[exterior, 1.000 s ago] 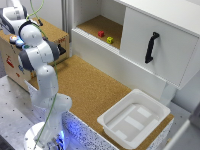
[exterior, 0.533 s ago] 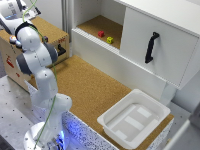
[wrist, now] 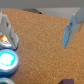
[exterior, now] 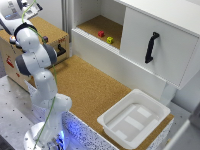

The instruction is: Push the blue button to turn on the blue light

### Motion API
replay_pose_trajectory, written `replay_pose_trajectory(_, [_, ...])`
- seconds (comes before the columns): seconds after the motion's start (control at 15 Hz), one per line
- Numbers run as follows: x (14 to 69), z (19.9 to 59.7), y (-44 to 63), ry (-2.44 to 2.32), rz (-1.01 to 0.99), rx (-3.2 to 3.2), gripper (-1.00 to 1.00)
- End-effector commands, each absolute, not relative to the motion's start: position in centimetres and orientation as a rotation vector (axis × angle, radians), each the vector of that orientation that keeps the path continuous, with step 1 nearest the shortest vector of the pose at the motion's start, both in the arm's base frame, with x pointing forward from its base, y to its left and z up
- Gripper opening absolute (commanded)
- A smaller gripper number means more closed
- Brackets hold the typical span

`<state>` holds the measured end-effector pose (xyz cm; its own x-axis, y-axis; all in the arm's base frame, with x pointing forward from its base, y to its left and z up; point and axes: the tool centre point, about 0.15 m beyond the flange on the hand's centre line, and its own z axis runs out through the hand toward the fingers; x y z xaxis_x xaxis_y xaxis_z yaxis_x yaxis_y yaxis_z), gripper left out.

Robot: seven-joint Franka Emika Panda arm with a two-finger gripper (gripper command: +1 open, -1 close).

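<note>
Blue button point(wrist: 7, 60) is glowing on the cork bench point(wrist: 42, 35), sitting at about 8 o'clock from the hand point(wrist: 40, 30), whose 2 fingers are standing spread, holding nothing. The press is looking done; next calls for lifting clear.

Your wrist camera sees a bumpy brown cork top point(wrist: 42, 45), your gripper point(wrist: 40, 30) with its two grey fingers point(wrist: 75, 27) spread apart, a glowing round blue button point(wrist: 8, 60) beside one finger.
</note>
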<state>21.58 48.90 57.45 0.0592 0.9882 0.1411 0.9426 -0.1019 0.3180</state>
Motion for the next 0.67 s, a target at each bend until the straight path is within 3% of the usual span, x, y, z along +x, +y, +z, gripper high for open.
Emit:
replay_pose_trajectory(0.0, [26.2, 57.5, 48.4, 2.055, 0.438, 2.126, 1.0])
replay_pose_trajectory(0.6, [27.6, 52.4, 39.4, 2.029, 0.344, 2.229, 1.0])
